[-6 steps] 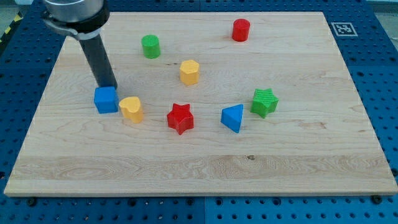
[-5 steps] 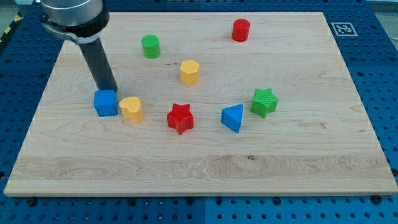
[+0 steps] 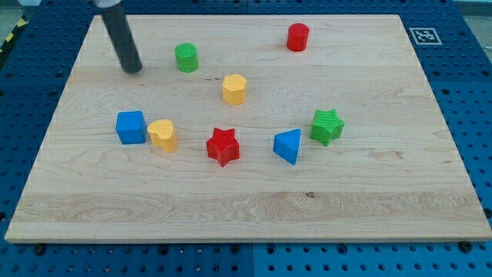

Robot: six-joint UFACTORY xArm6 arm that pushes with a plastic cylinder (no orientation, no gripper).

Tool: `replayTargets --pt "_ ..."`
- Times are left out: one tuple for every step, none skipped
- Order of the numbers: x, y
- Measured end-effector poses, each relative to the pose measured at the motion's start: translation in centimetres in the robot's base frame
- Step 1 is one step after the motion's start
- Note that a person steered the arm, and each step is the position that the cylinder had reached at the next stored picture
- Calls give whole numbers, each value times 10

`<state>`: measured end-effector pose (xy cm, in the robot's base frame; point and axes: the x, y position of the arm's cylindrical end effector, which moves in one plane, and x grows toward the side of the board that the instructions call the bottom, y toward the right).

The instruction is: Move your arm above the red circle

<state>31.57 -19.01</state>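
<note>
While task remains undone: my tip (image 3: pixel 134 70) bare rod, grips nothing, moves just left of green cylinder (image 3: pixel 186 58). Red cylinder (image 3: pixel 298 37) well apart toward view's right, slightly higher. Remaining: cross board, stop above it.

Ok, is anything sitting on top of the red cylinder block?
Nothing sits on the red cylinder block; its flat top shows bare. My tip is far toward the view's left, beside the green cylinder block. Its underside is hidden.

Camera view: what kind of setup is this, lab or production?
Most likely a lab test bench. A wooden board lies on a blue perforated table, with a fiducial marker at its corner. Small coloured toy blocks such as the green cylinder are scattered near my tip.
</note>
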Motion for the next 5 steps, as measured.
replayTargets --pt "-61 58" --pt "-115 136" --pt "-123 204" --pt "-121 286" --pt "-118 308"
